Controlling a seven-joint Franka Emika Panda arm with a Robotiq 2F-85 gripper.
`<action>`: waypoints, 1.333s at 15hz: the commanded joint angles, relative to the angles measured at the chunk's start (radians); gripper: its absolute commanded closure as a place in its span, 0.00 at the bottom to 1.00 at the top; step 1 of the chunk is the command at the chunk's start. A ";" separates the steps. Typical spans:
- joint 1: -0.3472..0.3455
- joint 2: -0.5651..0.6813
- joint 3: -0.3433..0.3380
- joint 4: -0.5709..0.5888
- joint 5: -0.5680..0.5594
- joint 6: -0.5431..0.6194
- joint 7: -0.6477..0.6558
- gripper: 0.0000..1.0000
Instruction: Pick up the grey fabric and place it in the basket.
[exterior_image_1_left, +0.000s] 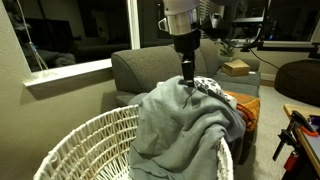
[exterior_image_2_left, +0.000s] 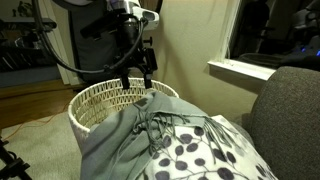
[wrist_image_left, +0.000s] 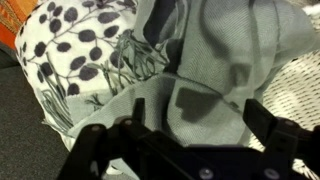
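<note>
**Grey fabric (exterior_image_1_left: 185, 120) slung over the basket (exterior_image_1_left: 85, 145) rim**

Caught in the wrist view and the second exterior view: gripper (wrist_image_left: 185, 138) fingers spread wide apart over the folds, fringe threads trailing across the spotted fabric (wrist_image_left: 70, 60). Seen in both exterior views: soft, plain, rumpled blue-grey, draped off the sofa (exterior_image_1_left: 140, 65) and spilling into the white lattice.

End effector (exterior_image_2_left: 136, 78) vertical, nose downward, jaws wide apart
</note>
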 joint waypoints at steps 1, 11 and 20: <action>-0.014 -0.019 -0.017 -0.032 -0.004 0.085 0.025 0.00; -0.018 0.047 -0.033 -0.018 0.030 0.187 0.018 0.00; -0.017 0.122 -0.076 0.002 0.026 0.270 0.024 0.00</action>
